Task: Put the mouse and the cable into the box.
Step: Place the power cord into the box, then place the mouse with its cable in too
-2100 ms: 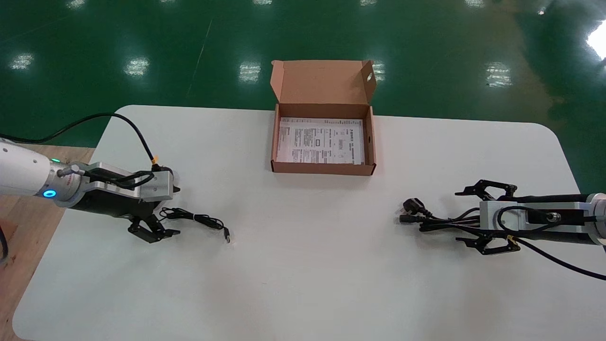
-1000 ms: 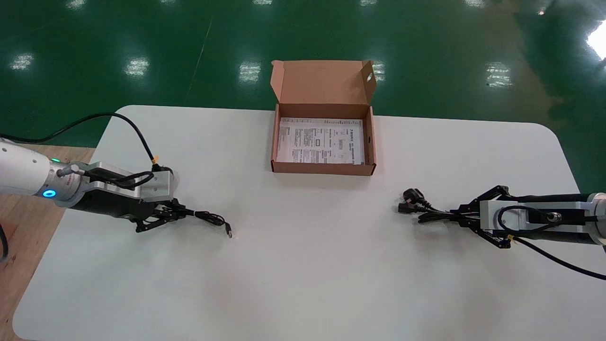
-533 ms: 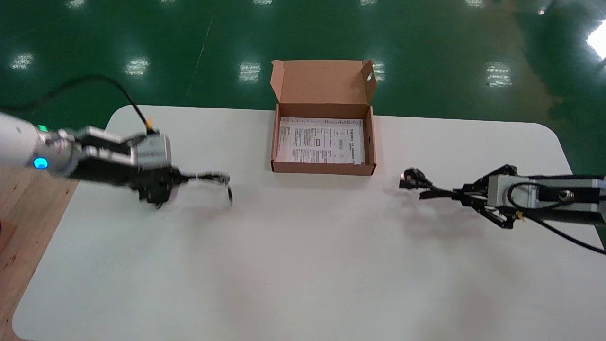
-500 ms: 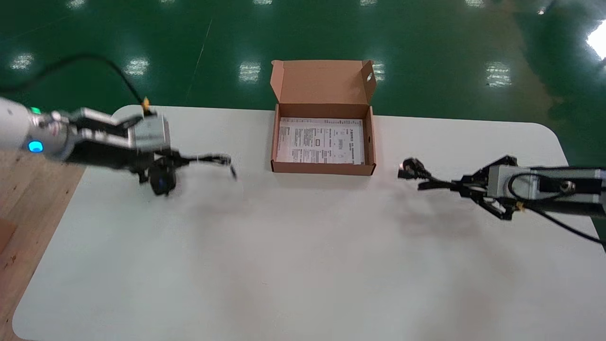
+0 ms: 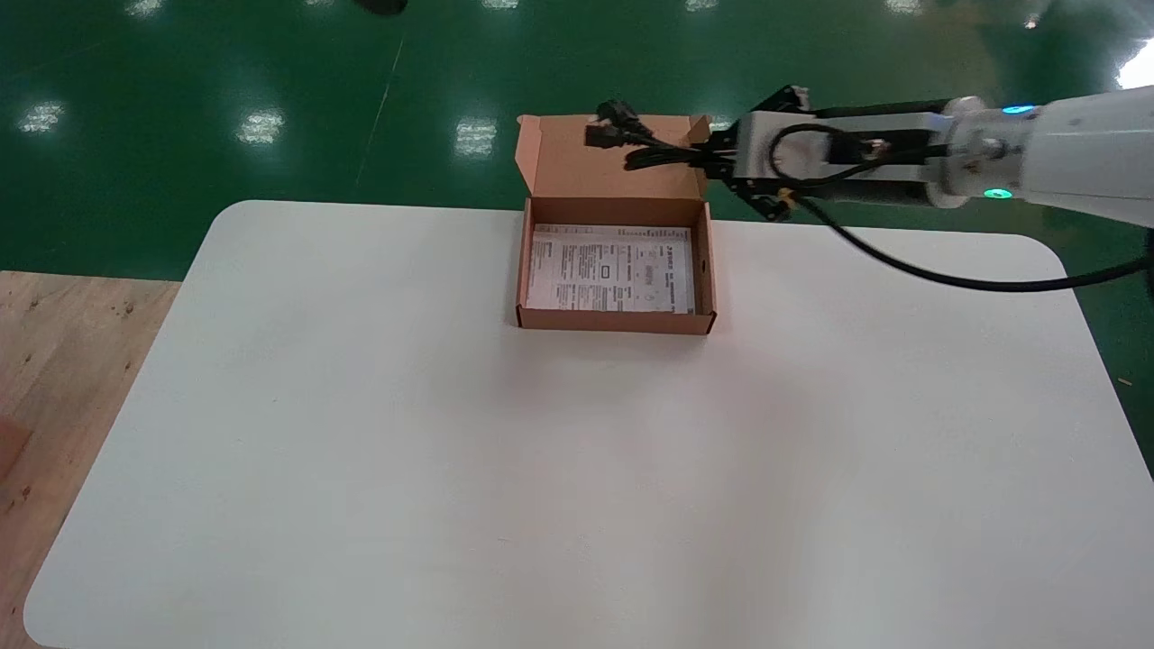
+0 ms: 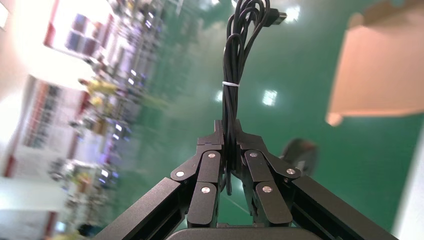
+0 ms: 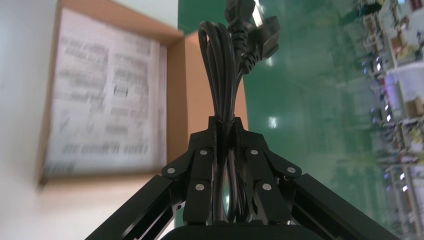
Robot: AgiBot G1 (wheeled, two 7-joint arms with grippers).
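The brown cardboard box (image 5: 616, 320) stands open at the table's far middle, a printed sheet (image 5: 613, 268) lying in it. My right gripper (image 5: 717, 162) is raised beside the box's back right corner, shut on the black power cable (image 5: 631, 144), whose plugs hang over the upright lid. The right wrist view shows that gripper (image 7: 226, 125) clamping the looped cable (image 7: 220, 70). My left arm is outside the head view. In the left wrist view my left gripper (image 6: 229, 131) is shut on the thin bundled mouse cable (image 6: 232, 65), and the mouse (image 6: 300, 155) hangs blurred beside it.
The white table (image 5: 541, 469) has rounded corners. A wooden floor strip (image 5: 63, 342) lies to its left and green floor beyond. A small dark shape (image 5: 379, 4) shows at the head view's top edge.
Both grippers shut on their cables and lifted. The left arm rose out of the head view with the mouse cable. The right arm carried the power cable up and left to the box's lid.
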